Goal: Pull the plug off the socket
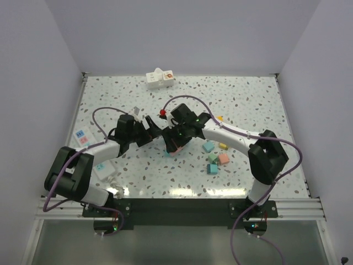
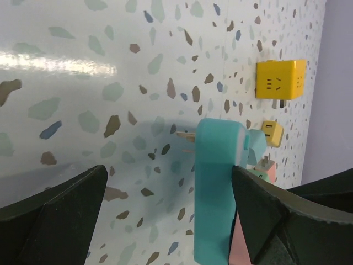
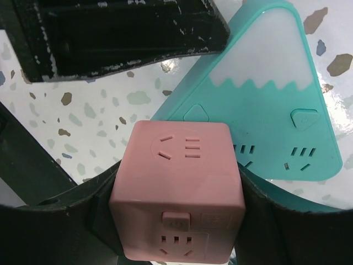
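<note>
The pink cube plug (image 3: 176, 165) sits between the fingers of my right gripper (image 3: 176, 205), which is shut on its two sides. Right behind it lies the teal triangular socket (image 3: 276, 110), its face against the cube; the join is hidden. In the left wrist view the teal socket (image 2: 218, 182) stands edge-on, bare prongs pointing left, with a sliver of pink (image 2: 242, 245) behind. My left gripper (image 2: 168, 182) is open just short of it, the right finger (image 2: 259, 199) in line with the teal edge and the other well off. From above, both grippers (image 1: 156, 131) (image 1: 174, 144) meet mid-table.
Loose cube adapters lie to the right: teal (image 1: 208, 147), yellow (image 1: 223, 146), pink (image 1: 223, 158), green (image 1: 213, 168). A yellow cube (image 2: 280, 79) shows in the left wrist view. A white power strip (image 1: 160, 79) lies at the back, another (image 1: 83, 136) at the left.
</note>
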Controlling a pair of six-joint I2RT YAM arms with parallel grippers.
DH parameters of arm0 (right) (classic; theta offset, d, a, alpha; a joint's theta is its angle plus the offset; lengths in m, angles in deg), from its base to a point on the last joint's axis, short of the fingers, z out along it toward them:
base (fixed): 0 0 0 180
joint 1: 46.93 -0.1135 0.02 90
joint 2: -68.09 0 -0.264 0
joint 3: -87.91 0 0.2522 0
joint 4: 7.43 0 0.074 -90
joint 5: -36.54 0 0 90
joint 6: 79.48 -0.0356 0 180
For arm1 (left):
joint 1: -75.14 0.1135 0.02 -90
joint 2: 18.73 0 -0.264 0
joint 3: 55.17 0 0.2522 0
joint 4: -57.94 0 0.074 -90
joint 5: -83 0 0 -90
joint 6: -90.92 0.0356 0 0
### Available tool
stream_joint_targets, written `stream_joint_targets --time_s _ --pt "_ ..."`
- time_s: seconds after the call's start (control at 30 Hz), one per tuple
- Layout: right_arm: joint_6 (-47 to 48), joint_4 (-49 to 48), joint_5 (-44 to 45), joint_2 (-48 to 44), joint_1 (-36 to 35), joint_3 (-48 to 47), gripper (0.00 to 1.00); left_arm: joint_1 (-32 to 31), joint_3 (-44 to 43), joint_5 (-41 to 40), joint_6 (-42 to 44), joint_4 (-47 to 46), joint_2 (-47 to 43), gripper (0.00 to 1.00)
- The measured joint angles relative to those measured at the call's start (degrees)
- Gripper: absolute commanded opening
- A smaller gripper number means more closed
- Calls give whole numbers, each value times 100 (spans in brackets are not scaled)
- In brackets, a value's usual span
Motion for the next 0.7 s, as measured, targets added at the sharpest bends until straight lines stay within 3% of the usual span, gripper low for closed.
stream_joint_targets --time_s 0.37,0.53,0.67,0.7 --pt "-116 -63 -146 -28 13 -11 0 -636 -107 299 -380 -1038 282 98" --pt "-240 0 -140 -37 26 -37 0 -754 -120 417 -404 -1134 616 77" --pt "-391 149 -17 -37 2 -46 0 -879 -122 424 -463 -1233 807 44" --pt "-426 170 9 -37 -2 -50 0 -909 -114 437 -466 -1296 831 25"
